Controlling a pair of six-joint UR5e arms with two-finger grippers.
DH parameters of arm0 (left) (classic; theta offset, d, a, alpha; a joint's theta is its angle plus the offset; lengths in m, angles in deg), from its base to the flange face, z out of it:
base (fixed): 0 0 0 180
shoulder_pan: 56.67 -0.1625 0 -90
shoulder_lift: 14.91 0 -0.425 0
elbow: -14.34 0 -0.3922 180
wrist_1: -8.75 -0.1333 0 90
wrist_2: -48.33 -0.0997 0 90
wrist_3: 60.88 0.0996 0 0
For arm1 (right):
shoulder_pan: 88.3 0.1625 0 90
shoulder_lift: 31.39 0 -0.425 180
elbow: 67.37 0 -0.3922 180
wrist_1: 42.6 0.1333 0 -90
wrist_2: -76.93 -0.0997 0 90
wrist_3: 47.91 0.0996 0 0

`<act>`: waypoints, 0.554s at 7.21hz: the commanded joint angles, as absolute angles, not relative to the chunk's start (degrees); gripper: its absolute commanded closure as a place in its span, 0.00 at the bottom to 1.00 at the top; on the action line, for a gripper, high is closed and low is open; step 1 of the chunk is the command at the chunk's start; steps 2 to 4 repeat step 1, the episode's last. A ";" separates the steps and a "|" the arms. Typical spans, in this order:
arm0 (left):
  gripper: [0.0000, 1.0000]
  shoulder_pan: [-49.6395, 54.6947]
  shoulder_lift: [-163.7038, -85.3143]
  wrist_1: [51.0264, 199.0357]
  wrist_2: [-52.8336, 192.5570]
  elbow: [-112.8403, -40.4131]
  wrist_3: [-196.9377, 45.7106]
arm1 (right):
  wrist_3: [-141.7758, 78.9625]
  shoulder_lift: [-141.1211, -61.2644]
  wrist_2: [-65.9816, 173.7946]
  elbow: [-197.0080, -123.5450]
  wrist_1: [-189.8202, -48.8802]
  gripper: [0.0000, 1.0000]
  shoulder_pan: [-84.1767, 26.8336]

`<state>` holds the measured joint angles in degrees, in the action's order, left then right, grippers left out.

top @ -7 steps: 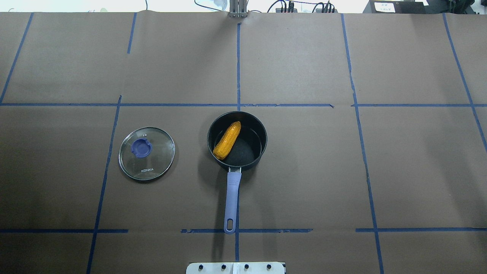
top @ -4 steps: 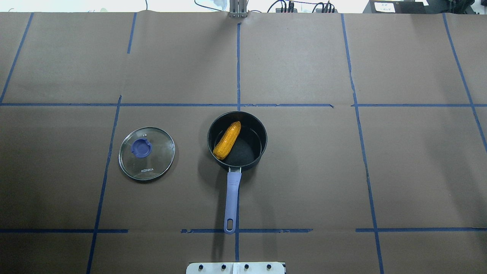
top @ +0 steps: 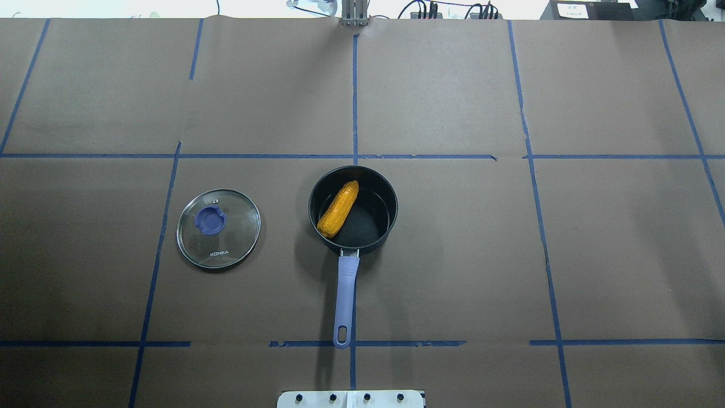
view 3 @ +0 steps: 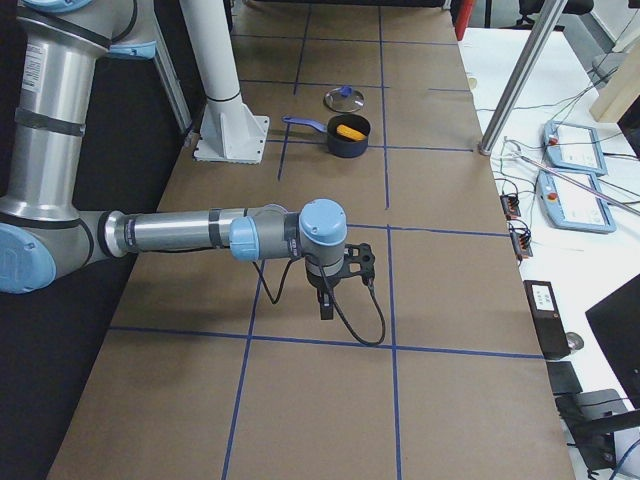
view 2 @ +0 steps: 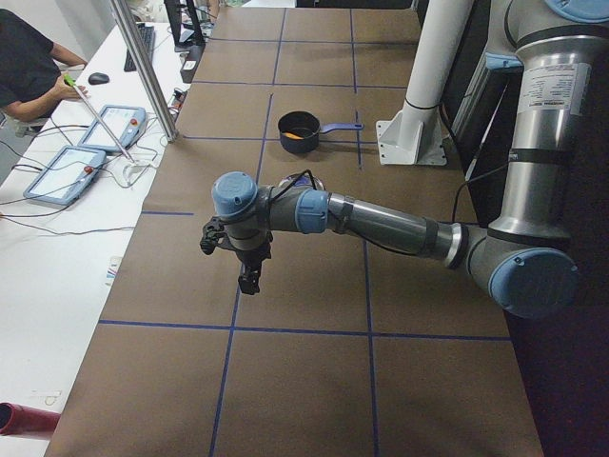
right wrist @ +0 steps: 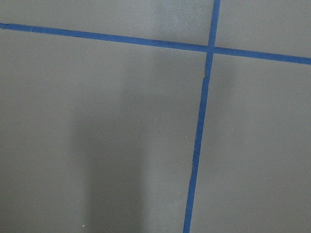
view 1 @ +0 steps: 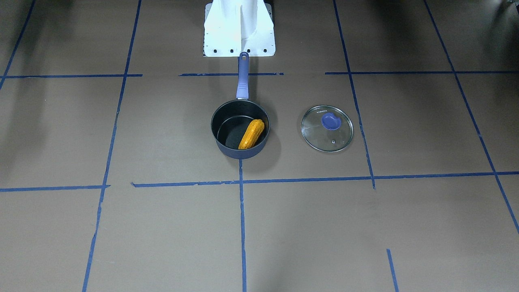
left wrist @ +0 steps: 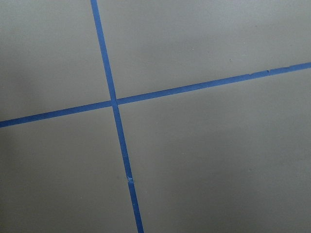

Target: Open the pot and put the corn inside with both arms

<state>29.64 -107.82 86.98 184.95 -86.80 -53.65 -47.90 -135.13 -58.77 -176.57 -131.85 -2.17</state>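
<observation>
The corn (top: 338, 209) lies in the pot (view 1: 239, 153), lid (top: 226, 241) set aside: looks done. We should leave left gripper (view 2: 249, 276) and right gripper (view 3: 327, 300) well away; fingers apart.

The left wrist-mounted camera looks down on the brown table (left wrist: 214, 160), crossed by two strips of blue tape (left wrist: 104, 58). One strip runs slightly slanted from the view's top to its bottom; the other crosses it from side to side, meeting it left of centre. The first strip has a small nick below the crossing.
</observation>
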 commanded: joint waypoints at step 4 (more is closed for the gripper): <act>0.00 29.64 -107.82 86.89 184.82 -87.35 -53.33 | -47.82 -135.01 -58.77 -176.62 -131.64 0.00 -2.17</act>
